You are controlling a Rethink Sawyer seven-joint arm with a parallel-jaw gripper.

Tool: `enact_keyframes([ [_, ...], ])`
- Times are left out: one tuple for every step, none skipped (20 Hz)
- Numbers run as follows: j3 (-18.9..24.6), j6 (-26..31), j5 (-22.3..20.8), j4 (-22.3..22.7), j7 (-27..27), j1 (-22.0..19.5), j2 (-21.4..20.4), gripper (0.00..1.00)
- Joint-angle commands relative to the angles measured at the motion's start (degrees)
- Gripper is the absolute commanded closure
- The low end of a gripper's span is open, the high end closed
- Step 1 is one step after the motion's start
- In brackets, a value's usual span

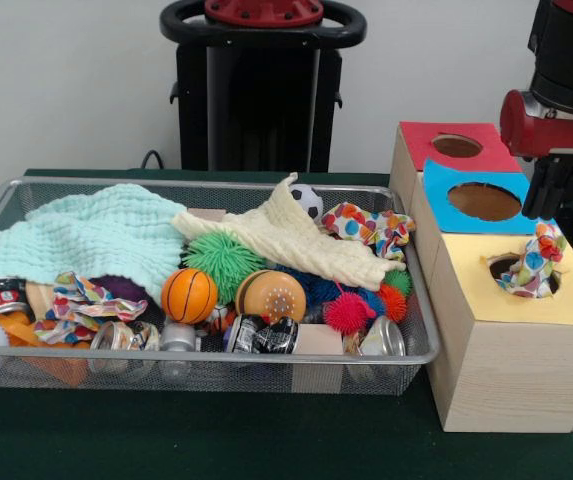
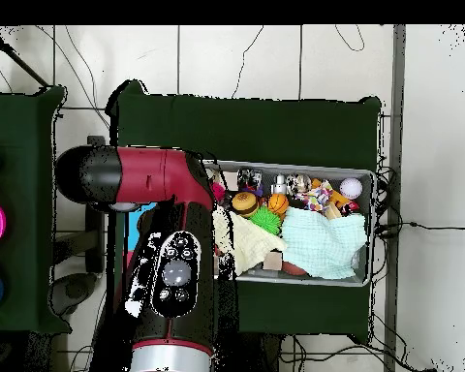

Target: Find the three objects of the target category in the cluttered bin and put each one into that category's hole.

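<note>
Polka-dot crumpled fabric scrap sits half inside the round hole of the yellow-topped wooden box at right of the frame, directly under the black gripper, whose finger state I cannot tell. Two similar scraps remain in the wire mesh bin, one at its upper right, one lower left; they look light, limp and non-slippery, best pinched at a raised fold.

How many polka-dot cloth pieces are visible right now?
3. One polka-dot cloth sits stuffed in the yellow box's hole; a second lies at the wire bin's far right; a third lies front left, below the mint towel. More may be buried.
</note>
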Motion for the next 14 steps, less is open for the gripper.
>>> enact_keyframes([
  [0.84,-0.75,0.13,0.11,13.02,-1.79,3.75,1.0],
  [0.84,-0.63,0.08,-0.34,12.93,-1.83,4.0,1.0],
  [0.8,-0.68,-0.01,-0.59,12.81,-1.87,4.17,1.0],
  [0.87,-0.39,0.1,-0.84,12.81,-1.94,4.34,1.0],
  [0.75,-0.35,-0.02,-1.37,12.72,-1.99,4.64,1.0],
  [0.8,-0.1,0.06,-1.67,12.69,-2.06,4.83,1.0],
  [0.8,0.0,0.05,-2.15,12.62,-2.13,5.12,1.0],
  [0.76,0.08,0.07,-2.43,12.69,-2.11,5.31,1.0],
  [0.66,0.16,0.09,-2.77,12.88,-2.02,5.54,1.0],
  [0.56,0.23,0.11,-3.12,13.07,-1.93,5.77,1.0],
  [0.44,0.35,0.16,-3.38,13.31,-1.84,5.98,1.0],
  [0.31,0.21,0.06,-3.62,13.35,-1.75,6.16,1.0],
  [0.29,0.2,0.11,-3.63,13.39,-1.76,6.28,1.0],
  [0.25,-0.03,0.0,-3.73,13.26,-1.76,6.43,1.0],
])
